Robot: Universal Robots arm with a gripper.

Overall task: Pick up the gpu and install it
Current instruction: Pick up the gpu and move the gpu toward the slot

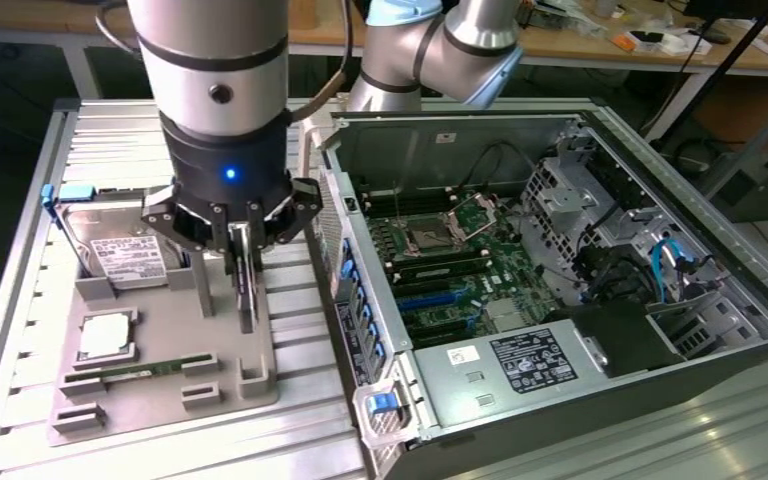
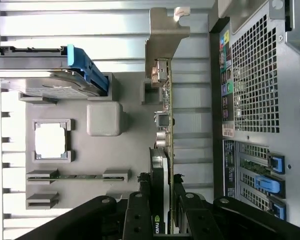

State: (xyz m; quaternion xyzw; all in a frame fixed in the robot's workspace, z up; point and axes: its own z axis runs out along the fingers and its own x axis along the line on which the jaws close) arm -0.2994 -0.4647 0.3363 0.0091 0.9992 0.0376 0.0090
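Note:
The gpu [image 1: 244,290] is a thin dark card standing on edge over the grey holder tray [image 1: 171,405], just to the exterior view's left of the open computer case [image 1: 544,330]. My gripper [image 1: 241,238] comes down from above and is shut on the card's upper edge. In the wrist view the gpu [image 2: 166,115] runs edge-on away from the gripper [image 2: 161,187], one dark finger on each side, and its silver end bracket [image 2: 166,35] is at the far end. I cannot tell whether the card's lower edge is free of the tray.
On the tray [image 2: 125,165] lie a silver hard drive [image 1: 128,262] with a blue carrier, a square processor [image 1: 104,335] and a narrow green memory stick [image 1: 144,370]. The motherboard [image 1: 444,270] lies exposed inside the case. The case's perforated rear wall [image 2: 255,75] stands close beside the card.

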